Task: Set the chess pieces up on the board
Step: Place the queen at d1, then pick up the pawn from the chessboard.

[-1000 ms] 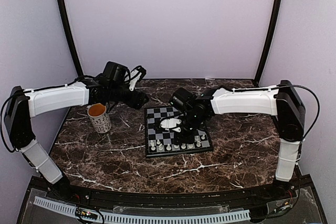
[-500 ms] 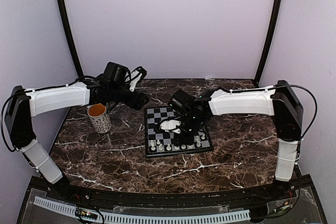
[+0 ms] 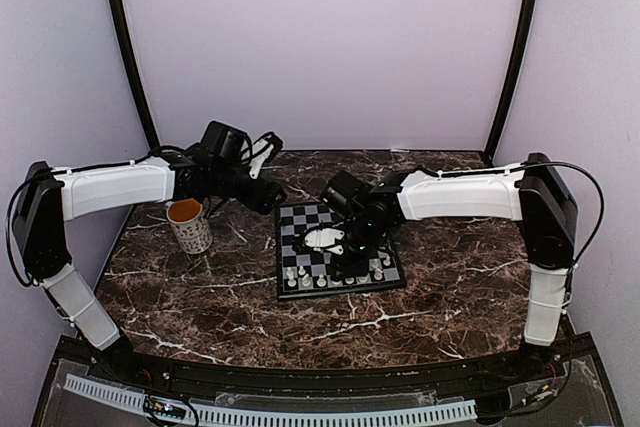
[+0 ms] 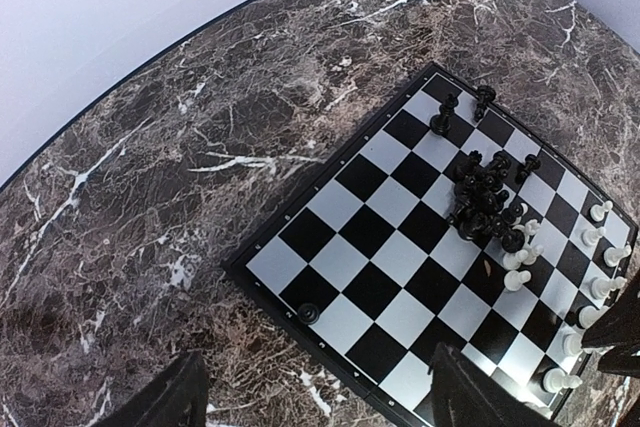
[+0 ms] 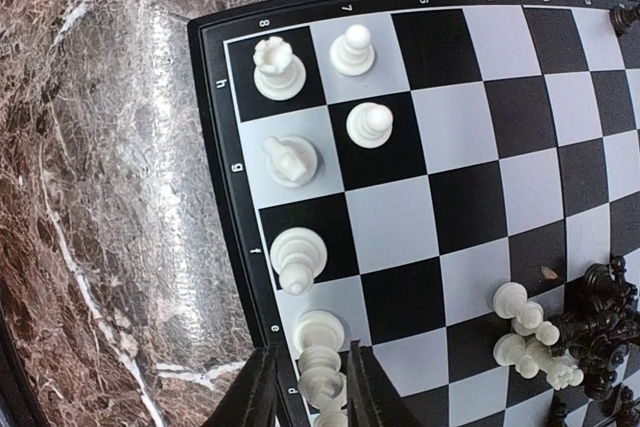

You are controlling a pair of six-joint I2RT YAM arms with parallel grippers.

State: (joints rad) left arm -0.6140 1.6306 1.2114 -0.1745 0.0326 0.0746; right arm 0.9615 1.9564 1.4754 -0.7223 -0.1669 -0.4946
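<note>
We found the overhead view softly and evenly lit, its pale walls (image 3: 320, 37) tinted lilac and the picture somewhat coarse. Shadows on the tabletop (image 3: 450, 277) were faint, pooling under the arms. In the right wrist view a broad sheen of glare washed the marble at the left of the frame, and the lines of the board (image 5: 460, 197) bowed toward the edges. In the left wrist view the dark jaws of the left gripper (image 4: 318, 359) were blurred at the bottom edge.
</note>
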